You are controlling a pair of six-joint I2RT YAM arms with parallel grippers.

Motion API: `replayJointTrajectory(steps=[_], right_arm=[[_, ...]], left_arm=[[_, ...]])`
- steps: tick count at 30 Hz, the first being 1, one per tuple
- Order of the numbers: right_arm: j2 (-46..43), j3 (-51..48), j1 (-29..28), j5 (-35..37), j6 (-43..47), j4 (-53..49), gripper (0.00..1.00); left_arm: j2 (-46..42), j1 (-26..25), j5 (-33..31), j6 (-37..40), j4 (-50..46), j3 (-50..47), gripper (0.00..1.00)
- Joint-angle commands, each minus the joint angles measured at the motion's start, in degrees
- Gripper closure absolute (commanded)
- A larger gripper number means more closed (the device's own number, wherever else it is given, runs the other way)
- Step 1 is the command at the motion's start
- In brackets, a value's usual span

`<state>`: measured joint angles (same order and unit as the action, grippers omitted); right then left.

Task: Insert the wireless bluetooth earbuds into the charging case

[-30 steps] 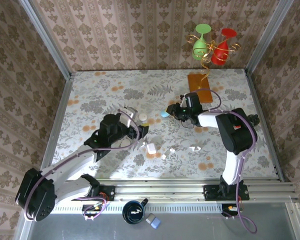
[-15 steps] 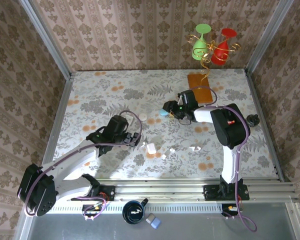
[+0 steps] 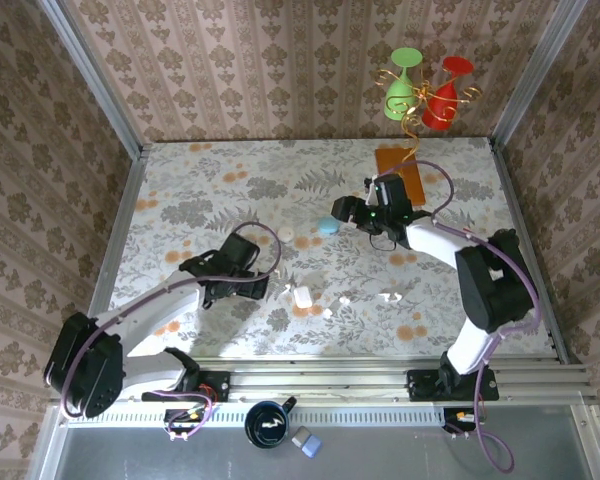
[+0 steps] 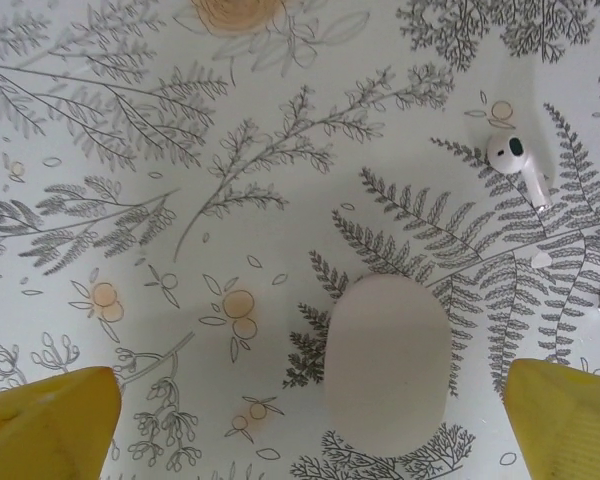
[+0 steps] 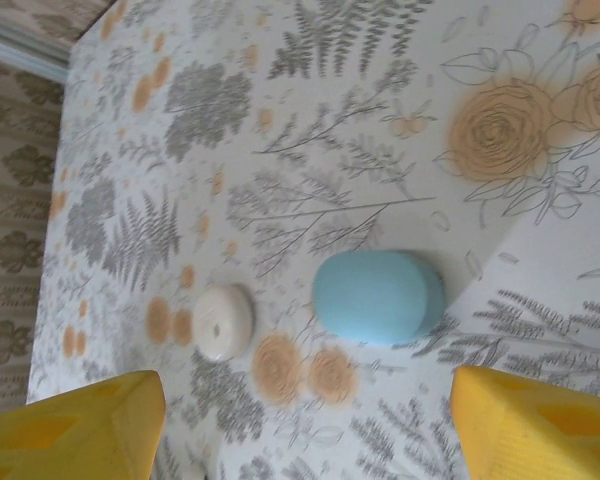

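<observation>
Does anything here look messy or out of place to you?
Yes: tiny white earbuds lie loose on the flowery table, near a closed white case, instead of tucked inside one. A light blue case also sits shut. Nothing looks spilled or broken.

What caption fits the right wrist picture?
Open right end effector over a blue case and a round white case on a flowery table.

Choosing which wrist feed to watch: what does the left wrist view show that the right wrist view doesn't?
Left wrist: a white oval case, with a white earbud beyond it to the right. Right wrist: a light-blue case beside a small round white case, plus wallpapered wall. Both: floral table cover and yellow fingers spread wide, gripping nothing.
</observation>
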<state>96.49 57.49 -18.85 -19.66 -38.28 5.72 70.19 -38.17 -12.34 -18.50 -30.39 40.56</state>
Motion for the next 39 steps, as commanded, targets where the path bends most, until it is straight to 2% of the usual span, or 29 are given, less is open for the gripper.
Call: replayJointTrajectory(steps=[1, 6, 13, 21, 24, 29, 35, 39], right_arm=[[-4.0, -3.0, -1.1, 1.8, 3.2, -3.0, 0.23], [-6.3, -4.6, -2.1, 3.4, 4.8, -4.0, 0.23], [-6.2, -3.7, -2.7, 4.1, 5.0, -4.9, 0.23], [-5.3, -3.4, -2.7, 3.8, 4.3, -4.8, 0.23], [-5.9, -3.1, -2.7, 3.2, 3.9, -5.6, 0.23], [-9.3, -3.1, -3.0, 2.7, 4.2, -7.6, 0.23], [-14.7, -4.2, -3.0, 1.6, 4.1, -9.9, 0.23], [-18.8, -4.7, -3.3, -0.2, 5.3, -13.3, 0.24]], left_arm=[[2.1, -0.1, 4.6, -0.5, -2.4, 1.7, 0.06], [7.8, -1.2, 9.0, -0.5, -2.2, 3.9, 0.13], [14.7, -1.8, 7.1, -2.4, -3.6, 6.1, 0.26], [16.2, -1.8, 6.3, -4.5, -3.5, 5.6, 0.37], [16.9, -1.4, 7.7, -5.6, -3.4, 5.4, 0.45], [15.7, -1.6, 7.8, -5.5, -2.7, 5.6, 0.62], [11.2, -2.0, 4.8, -2.5, -2.6, 6.7, 0.64], [6.4, -1.9, 3.4, 0.3, 1.2, 5.3, 0.7]])
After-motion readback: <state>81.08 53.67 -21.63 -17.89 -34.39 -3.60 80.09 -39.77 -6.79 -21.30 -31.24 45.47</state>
